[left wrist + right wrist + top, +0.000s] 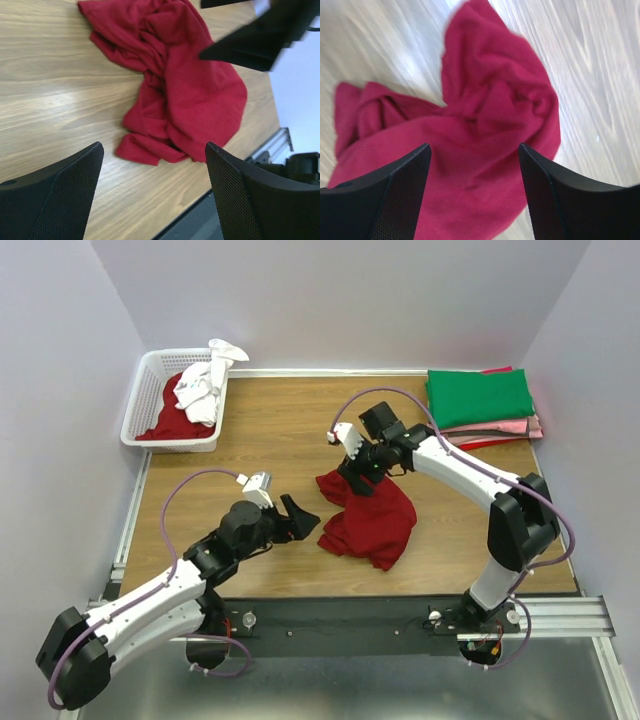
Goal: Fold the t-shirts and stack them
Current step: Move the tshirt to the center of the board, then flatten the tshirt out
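A dark red t-shirt (368,522) lies crumpled in a heap on the wooden table, mid-right of centre. My left gripper (305,519) hovers just left of the heap, open, with bare wood between its fingers; in the left wrist view the t-shirt (185,85) lies ahead of that gripper (154,147). My right gripper (352,483) reaches down onto the heap's far left end. In the right wrist view its jaws (475,147) stand open astride the bunched red cloth (485,120), with no fold pinched. A green folded t-shirt (478,396) tops a stack over pink (520,427) and red ones.
A white lattice basket (148,390) stands at the far left corner, holding a white t-shirt (205,385) and a red one (170,422). The folded stack sits at the far right corner. The table's near edge and a metal rail (340,615) run just behind my left gripper.
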{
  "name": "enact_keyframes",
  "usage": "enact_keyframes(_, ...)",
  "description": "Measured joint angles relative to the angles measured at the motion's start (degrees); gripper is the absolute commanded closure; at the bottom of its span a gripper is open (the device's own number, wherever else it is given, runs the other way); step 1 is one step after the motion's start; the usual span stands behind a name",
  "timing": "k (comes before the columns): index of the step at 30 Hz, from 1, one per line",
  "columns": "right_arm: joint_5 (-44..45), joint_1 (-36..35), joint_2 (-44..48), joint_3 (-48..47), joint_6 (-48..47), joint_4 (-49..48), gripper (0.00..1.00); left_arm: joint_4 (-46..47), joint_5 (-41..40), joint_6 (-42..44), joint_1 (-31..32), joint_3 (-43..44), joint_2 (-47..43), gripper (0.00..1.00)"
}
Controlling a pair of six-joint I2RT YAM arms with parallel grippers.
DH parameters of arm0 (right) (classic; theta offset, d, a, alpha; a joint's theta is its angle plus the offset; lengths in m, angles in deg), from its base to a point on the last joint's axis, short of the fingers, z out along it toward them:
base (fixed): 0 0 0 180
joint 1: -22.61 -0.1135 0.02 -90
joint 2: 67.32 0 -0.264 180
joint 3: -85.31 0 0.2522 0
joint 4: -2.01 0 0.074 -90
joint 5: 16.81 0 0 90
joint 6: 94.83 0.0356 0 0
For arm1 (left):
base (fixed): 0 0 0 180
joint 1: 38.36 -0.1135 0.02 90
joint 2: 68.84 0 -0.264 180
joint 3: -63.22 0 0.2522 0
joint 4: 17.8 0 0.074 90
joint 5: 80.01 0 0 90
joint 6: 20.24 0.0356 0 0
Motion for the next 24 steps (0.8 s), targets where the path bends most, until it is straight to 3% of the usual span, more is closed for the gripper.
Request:
enact_keyframes(5, 5.1, -0.5, -0.9, 0.3, 1.7, 1.0, 0.35, 5.2, 4.7, -0.4, -0.1, -0.5, 4.4, 0.17)
enact_keyframes(8, 5.7, -0.8, -0.7, 1.6, 2.4, 1.0, 0.50, 7.5, 7.1, 0.0, -0.1, -0.4, 8.9, 0.21)
enact_keyframes(12, 5.5, -0.9, -0.6, 2.8, 3.0, 1.3, 0.77, 8.6, 10.3, 1.5, -0.1, 0.6, 17.1, 0.27)
enact_keyframes(13, 5.5, -0.9, -0.6, 2.8, 3.2, 1.4, 0.89, 8.6, 11.0, 1.9, -0.1, 1.0, 18.6, 0.29)
enact_keyframes(15, 5.6, -0.9, -0.4, 2.8, 3.5, 1.4, 0.99, 8.7, 12.1, 2.7, -0.1, 2.0, 21.7, 0.30)
enact_keyframes(19, 5.5, 0.6, 1.4, 2.8, 4.0, 1.8, 1.00, 8.4, 12.6, 4.3, 0.3, 3.8, 25.2, 0.30)
enact_keyframes(24, 4.7, 12.0, 9.6, 4.3, 4.3, 1.6, 0.99, 7.8, 12.6, 5.7, 1.0, 4.8, 25.4, 0.30)
